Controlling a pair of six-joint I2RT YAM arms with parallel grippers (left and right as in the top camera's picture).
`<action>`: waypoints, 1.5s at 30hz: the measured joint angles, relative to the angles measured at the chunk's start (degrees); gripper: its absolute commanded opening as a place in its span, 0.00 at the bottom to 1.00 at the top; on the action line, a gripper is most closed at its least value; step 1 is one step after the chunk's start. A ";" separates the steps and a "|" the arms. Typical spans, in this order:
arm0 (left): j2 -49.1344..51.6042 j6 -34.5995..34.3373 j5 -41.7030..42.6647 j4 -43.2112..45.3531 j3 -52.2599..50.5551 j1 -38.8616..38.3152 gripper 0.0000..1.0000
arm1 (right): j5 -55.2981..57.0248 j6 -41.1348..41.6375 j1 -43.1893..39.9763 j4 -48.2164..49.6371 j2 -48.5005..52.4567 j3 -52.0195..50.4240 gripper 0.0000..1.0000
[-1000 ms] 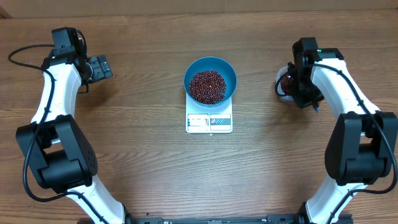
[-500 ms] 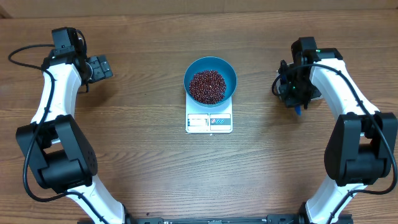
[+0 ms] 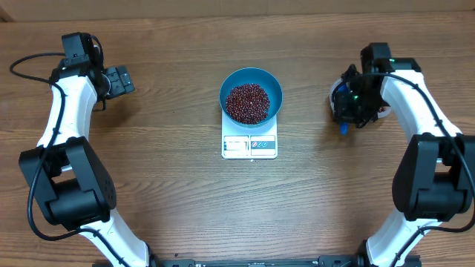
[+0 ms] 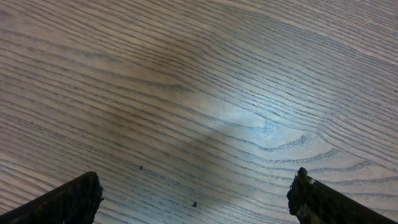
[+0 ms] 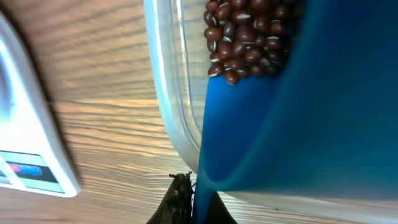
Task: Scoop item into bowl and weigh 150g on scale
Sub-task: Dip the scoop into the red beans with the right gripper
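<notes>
My right hand [image 3: 346, 115] is clenched on the blue scoop [image 5: 280, 124], with beans [image 5: 249, 37] right against it inside the clear tub [image 5: 168, 93]. Well apart to my left, the bean-filled bowl [image 3: 273, 87] sits on the scale [image 3: 249, 145]. Farther off, my left hand [image 3: 119, 80] hangs wide open.

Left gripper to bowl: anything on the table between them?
Nothing. In the overhead view the stretch from the left gripper to the bowl is bare wood table.
</notes>
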 measured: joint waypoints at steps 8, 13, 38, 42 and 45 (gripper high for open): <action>0.00 0.00 0.00 -0.02 0.00 0.00 1.00 | -3.80 2.32 -2.99 -2.36 0.00 2.43 0.04; 0.00 0.00 0.00 -0.02 0.00 0.00 1.00 | 4.00 -2.49 -2.86 -8.61 0.00 8.59 0.04; 0.00 0.00 0.00 0.00 0.00 0.00 1.00 | 46.80 -24.09 7.30 -7.15 0.09 6.49 0.04; 0.00 0.00 0.00 0.00 0.00 0.00 1.00 | 49.37 -25.68 7.30 -4.42 0.09 2.95 0.04; 0.00 0.00 0.00 0.00 0.00 0.00 0.99 | 51.89 -27.02 7.30 -1.55 0.17 -1.11 0.04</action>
